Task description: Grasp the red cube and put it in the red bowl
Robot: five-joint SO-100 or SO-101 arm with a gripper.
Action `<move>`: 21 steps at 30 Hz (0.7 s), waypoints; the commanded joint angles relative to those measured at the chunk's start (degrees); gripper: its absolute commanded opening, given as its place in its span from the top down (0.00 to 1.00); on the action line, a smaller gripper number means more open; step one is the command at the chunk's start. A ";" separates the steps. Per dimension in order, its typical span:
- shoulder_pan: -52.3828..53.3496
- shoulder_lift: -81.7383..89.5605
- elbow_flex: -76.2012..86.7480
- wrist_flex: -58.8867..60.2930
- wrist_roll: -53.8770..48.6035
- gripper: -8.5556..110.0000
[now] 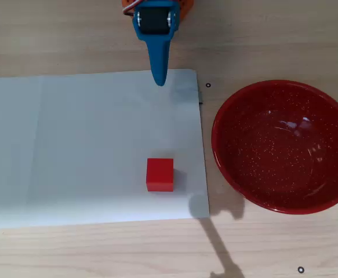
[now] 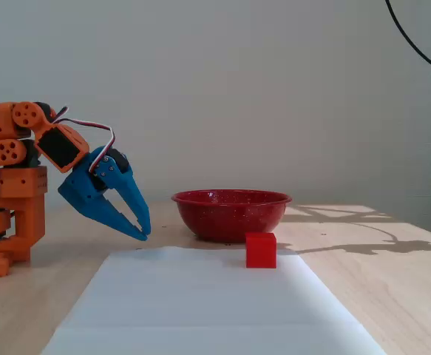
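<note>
The red cube [image 1: 160,174] sits on the white sheet [image 1: 70,150], near its right edge in the overhead view; in the fixed view the cube [image 2: 261,250] stands in front of the bowl. The red bowl [image 1: 284,145] with white speckles stands empty on the wood to the right of the sheet, and shows behind the cube in the fixed view [image 2: 231,213]. My blue gripper [image 1: 158,81] hangs over the sheet's far edge, well away from the cube, fingertips down. In the fixed view the gripper [image 2: 144,232] is shut and empty, just above the table.
The orange arm base [image 2: 12,222] stands at the left in the fixed view. The white sheet [image 2: 200,310] covers the middle of the wooden table [image 1: 157,249]. A shadow of a cable falls on the table near the bowl's front.
</note>
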 commanded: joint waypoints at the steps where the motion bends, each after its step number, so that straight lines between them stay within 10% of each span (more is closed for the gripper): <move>1: 2.46 0.62 0.44 -0.18 2.99 0.92; 21: 2.72 -0.26 0.44 -1.14 4.92 0.92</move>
